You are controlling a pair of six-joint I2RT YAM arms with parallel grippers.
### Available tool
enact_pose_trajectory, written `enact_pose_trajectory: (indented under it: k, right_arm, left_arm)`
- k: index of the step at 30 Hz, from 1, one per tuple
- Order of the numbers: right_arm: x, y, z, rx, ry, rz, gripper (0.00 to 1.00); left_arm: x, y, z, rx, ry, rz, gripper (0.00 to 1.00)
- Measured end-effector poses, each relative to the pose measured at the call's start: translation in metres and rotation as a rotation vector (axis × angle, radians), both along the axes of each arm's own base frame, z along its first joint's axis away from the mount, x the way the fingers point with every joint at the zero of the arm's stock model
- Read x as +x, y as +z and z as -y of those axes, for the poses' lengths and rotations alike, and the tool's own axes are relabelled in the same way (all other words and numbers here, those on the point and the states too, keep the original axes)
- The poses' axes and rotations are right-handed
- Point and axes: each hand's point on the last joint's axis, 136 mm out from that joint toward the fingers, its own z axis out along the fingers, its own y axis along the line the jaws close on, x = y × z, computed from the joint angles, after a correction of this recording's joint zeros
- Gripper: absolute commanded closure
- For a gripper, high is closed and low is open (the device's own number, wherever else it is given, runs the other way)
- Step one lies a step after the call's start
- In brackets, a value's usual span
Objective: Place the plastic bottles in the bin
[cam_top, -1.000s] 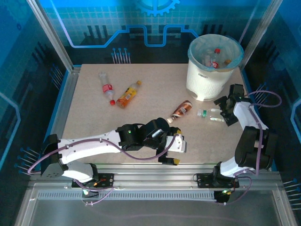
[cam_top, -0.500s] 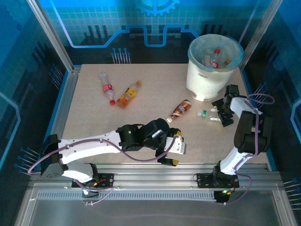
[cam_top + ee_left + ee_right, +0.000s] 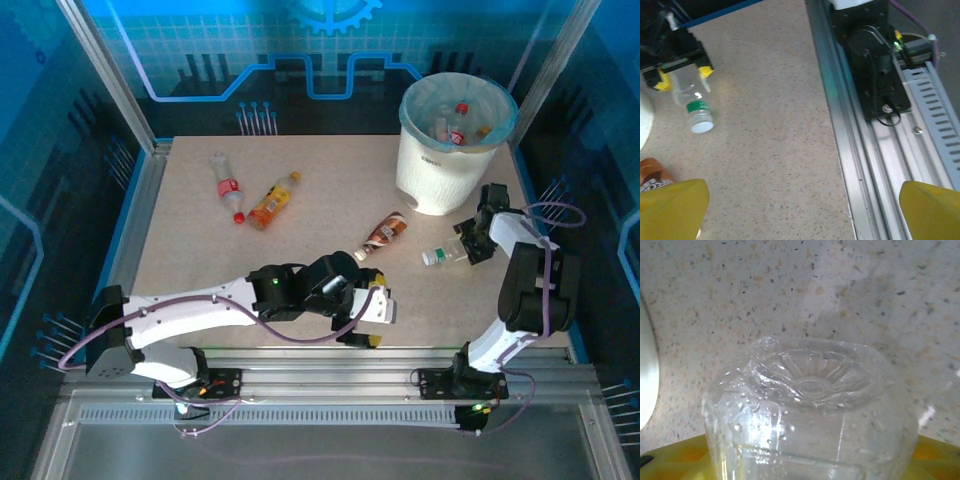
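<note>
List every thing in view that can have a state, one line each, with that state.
bin: upright, bag-lined, bottles inside.
clear bottle: lying on the table, capped, between the right gripper's fingers.
brown bottle: lying on the table, free.
orange bottle: lying on the table, free.
red-label bottle: lying on the table, free.
left gripper: open, holding nothing.
right gripper: shut on the clear bottle.

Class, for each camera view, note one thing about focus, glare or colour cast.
Top external: sharp, blue cast around the table. Left wrist: yellow fingertips blurred, glare beside the clear bottle. Right wrist: bottle base crisp with highlights, yellow pads soft.
</note>
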Motion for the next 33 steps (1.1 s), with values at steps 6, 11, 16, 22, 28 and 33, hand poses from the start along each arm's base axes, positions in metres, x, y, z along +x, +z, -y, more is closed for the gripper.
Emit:
enact_pose_trajectory:
  k: [6, 11, 16, 22, 28, 33]
  right_arm:
    - [-0.019, 0.048, -0.010, -0.074, 0.087, 0.126, 0.37]
    - [-0.031, 0.089, -0.053, -0.135, 0.295, 0.224, 0.37]
    - [-0.056, 0.129, -0.087, -0.191, 0.454, 0.328, 0.40]
    - [-0.074, 0.176, -0.146, -0.198, 0.711, 0.492, 0.41]
    - [-0.052, 0.276, -0.189, -0.268, 0.878, 0.669, 0.40]
    - [-0.011, 0.391, -0.182, -0.507, 0.841, 0.863, 0.39]
  left_arm:
    - [0.033, 0.011, -0.004, -0.031, 0.190, 0.015, 0.01]
    - [0.078, 0.030, -0.016, -0.111, 0.405, 0.009, 0.01]
    - [0.130, 0.039, -0.046, -0.202, 0.663, -0.095, 0.01]
    - [0.187, 0.043, -0.099, -0.322, 0.948, -0.244, 0.01]
    - [0.195, 0.056, -0.112, -0.397, 1.002, -0.291, 0.01]
    - [0.194, 0.060, -0.110, -0.421, 0.994, -0.310, 0.01]
